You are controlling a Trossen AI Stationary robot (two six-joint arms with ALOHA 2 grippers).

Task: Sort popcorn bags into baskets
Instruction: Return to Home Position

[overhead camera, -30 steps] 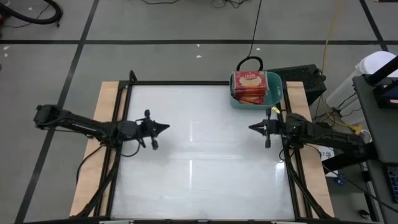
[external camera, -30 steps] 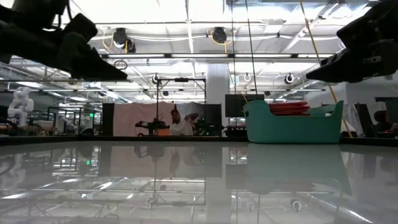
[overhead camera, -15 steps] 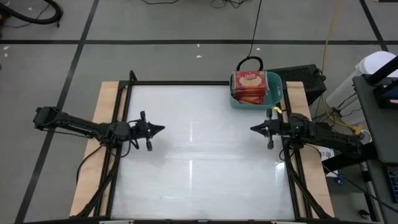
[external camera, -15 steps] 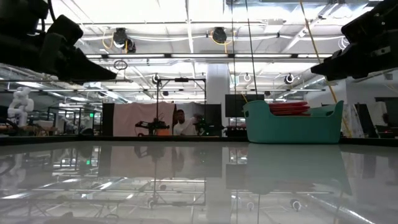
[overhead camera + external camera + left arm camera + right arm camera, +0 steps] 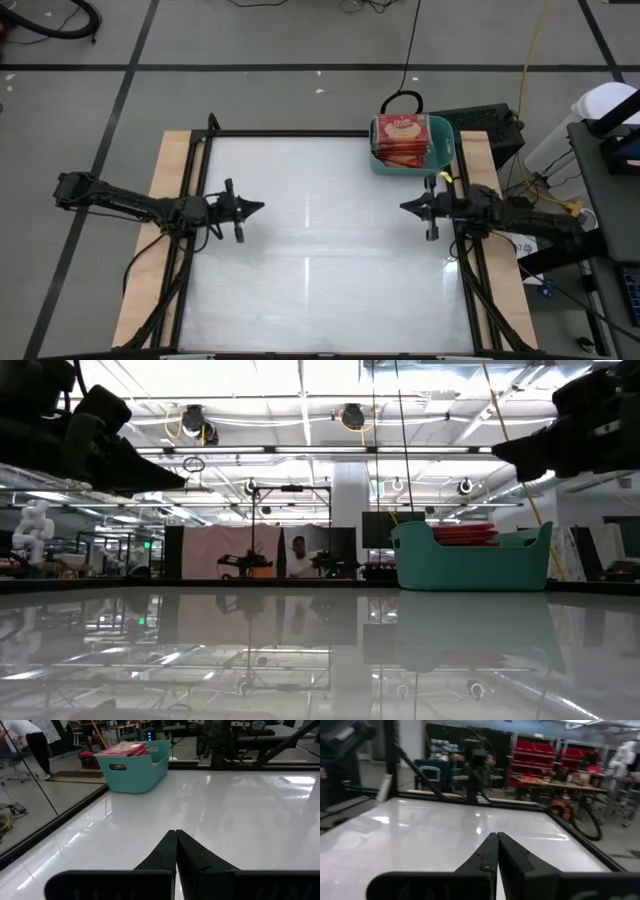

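Since a second ago our left gripper [image 5: 258, 208] has slid back a little toward its own side of the table [image 5: 320, 270]. Our right gripper [image 5: 404, 206] has hardly moved. We see both hanging above the white top, well apart, each with its two fingers pressed together. The red popcorn bags [image 5: 402, 135] lie stacked in the green basket [image 5: 446, 140], at a table corner near the right gripper.
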